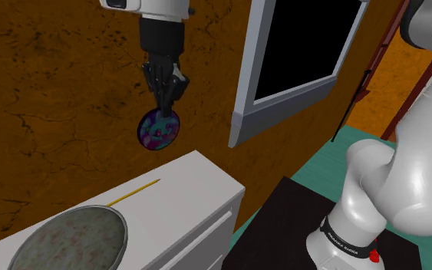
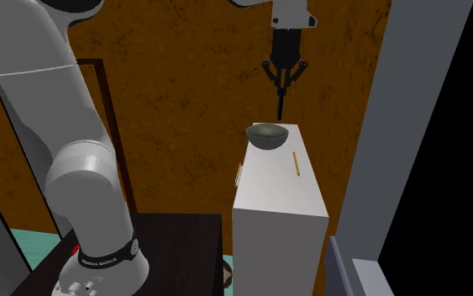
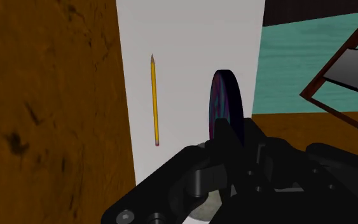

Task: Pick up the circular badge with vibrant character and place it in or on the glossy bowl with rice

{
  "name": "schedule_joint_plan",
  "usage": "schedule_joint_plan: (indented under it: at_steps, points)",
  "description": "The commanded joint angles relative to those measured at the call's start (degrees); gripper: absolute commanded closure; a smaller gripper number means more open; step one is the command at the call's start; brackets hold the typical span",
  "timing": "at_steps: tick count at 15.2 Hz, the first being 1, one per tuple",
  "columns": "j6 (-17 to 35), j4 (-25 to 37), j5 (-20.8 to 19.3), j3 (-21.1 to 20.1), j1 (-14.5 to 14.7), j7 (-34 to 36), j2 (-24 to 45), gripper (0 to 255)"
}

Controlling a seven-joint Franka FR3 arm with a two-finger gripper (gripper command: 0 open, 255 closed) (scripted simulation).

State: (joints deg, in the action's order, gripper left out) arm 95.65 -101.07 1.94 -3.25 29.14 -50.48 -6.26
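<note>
**Round badge (image 1: pixel 157 129) clamped in the gripper (image 1: pixel 164 107), in the air over the cabinet (image 1: pixel 199 180)**

The shoulder view's lower edge cuts off the bowl (image 1: pixel 120 227). Its mottled grey-green inside cannot be read as rice or as glaze. In the second exterior view the badge turns edge-on and shows only as a thin dark sliver under the gripper. The 2 black fingers are closed on the badge's upper rim, so it hangs clear of the white cabinet top and higher than the bowl. Its flat face swirls purple, blue and green. The bowl is dark grey and rounded outside, and sits at the cabinet's end nearest the rough brown wall (image 1: pixel 61 92). A slim yellow pencil (image 3: pixel 154 102) lies on the top, apart from the bowl. A grey window frame (image 1: pixel 248 84) encloses a black area (image 1: pixel 302 42)
</note>
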Motion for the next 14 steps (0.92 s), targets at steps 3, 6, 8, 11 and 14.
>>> schedule_joint_plan:
  at_steps: [3,6,8,11,14]
  points:
    - [-1.98,7.38,-0.3,-2.65,2.18,5.01,5.26,255]
    - [-3.85,14.1,-0.98,-4.43,3.99,8.64,10.05,255]
    - [-5.41,19.27,-1.64,-5.49,5.35,11.03,13.65,255]
    - [-8.44,28.46,-2.95,-6.85,7.74,14.49,19.85,255]
    - [-12.85,40.57,-4.71,-7.86,10.76,17.72,27.62,255]
